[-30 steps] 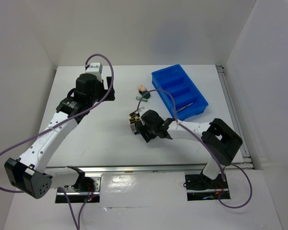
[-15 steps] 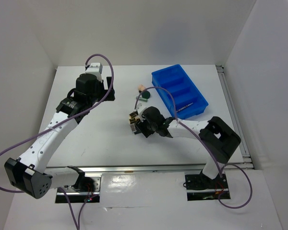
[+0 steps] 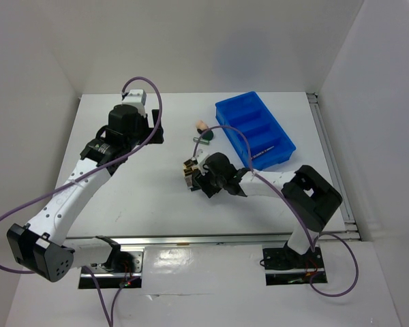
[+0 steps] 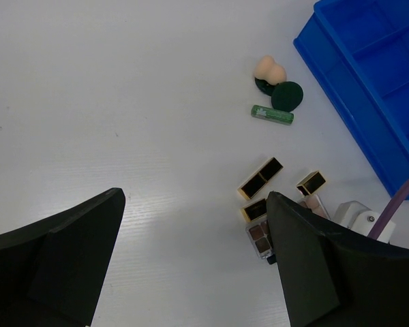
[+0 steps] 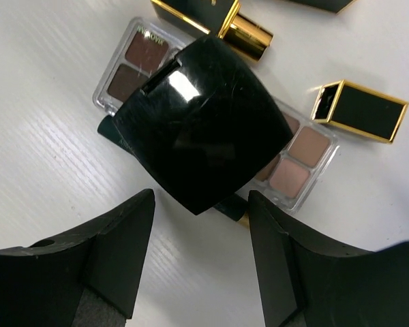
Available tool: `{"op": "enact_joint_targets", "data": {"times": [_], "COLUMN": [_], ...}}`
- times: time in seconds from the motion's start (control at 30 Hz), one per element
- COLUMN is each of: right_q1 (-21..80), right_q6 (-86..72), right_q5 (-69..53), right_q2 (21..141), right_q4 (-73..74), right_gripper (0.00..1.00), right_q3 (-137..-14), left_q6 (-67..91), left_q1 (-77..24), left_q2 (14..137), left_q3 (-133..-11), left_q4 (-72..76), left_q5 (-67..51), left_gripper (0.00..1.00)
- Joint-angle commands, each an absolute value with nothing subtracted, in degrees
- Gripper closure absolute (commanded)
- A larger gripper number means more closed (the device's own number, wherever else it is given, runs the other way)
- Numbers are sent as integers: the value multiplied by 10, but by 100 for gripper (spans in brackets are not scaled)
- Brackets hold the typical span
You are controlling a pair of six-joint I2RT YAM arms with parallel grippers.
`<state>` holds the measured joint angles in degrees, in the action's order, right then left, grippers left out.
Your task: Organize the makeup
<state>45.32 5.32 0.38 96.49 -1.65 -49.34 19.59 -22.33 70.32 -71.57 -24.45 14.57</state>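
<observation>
From overhead: right gripper (image 3: 195, 177) low over the makeup cluster mid-table. Blue bin (image 3: 287, 146) has what looks like a slim pencil (image 3: 262, 154) in its near compartment.
Left wrist: left gripper (image 4: 194, 204) wide apart, idle, sponge (image 4: 271, 68) and green tube (image 4: 272, 114) loose.
Right wrist: fingers (image 5: 109, 252) apart, nothing clamped, black compact (image 5: 204, 122) just ahead, lying on palette (image 5: 300, 163).
Pick step, I'd say. Next: advance, close squarely.

The glossy square compact (image 5: 204, 122) is shining plain black, the clear-cased palette (image 5: 300, 162) is showing brown and pale pink pans, and the boxy lipstick tube (image 5: 361, 112) is showing black with gold edges.
</observation>
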Motion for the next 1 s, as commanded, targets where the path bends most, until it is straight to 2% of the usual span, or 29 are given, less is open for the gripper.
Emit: {"op": "enact_joint_targets", "data": {"times": [0.0, 0.3, 0.37, 0.4, 0.47, 0.6, 0.63, 0.67, 0.83, 0.97], "right_q1": [450, 445, 445, 453, 473, 518, 518, 531, 554, 545], "right_q6": [50, 39, 33, 33, 33, 40, 40, 40, 27, -12], "right_q5": [-7, -25, -32, -24, -12, 39, 47, 54, 69, 106], "right_q2": [970, 983, 976, 976, 976, 988, 996, 996, 966, 895], "right_q4": [-49, -22, -10, 3, 16, 64, 73, 82, 143, 188], "right_gripper": [36, 39, 47, 57, 67, 82, 82, 90, 100, 100], "right_q3": [-479, -479, -485, -490, -496, -519, -519, -528, -553, -562], "left_q6": [187, 187, 187, 187, 187, 187, 187, 187, 187, 187], "left_q1": [-224, -224, -224, -224, -224, -224, -224, -224, -224, -224], "left_q2": [704, 704, 704, 704, 704, 704, 704, 704, 699, 699], "left_q3": [-727, -727, -727, -727, -722, -722, -722, -722, -722, -716], "left_q4": [-234, -234, -234, -234, -234, -234, -234, -234, -234, -234], "left_q5": [138, 138, 138, 138, 138, 138, 138, 138, 143, 143], "left_gripper": [0, 0, 0, 0, 0, 0, 0, 0, 0, 0]}}
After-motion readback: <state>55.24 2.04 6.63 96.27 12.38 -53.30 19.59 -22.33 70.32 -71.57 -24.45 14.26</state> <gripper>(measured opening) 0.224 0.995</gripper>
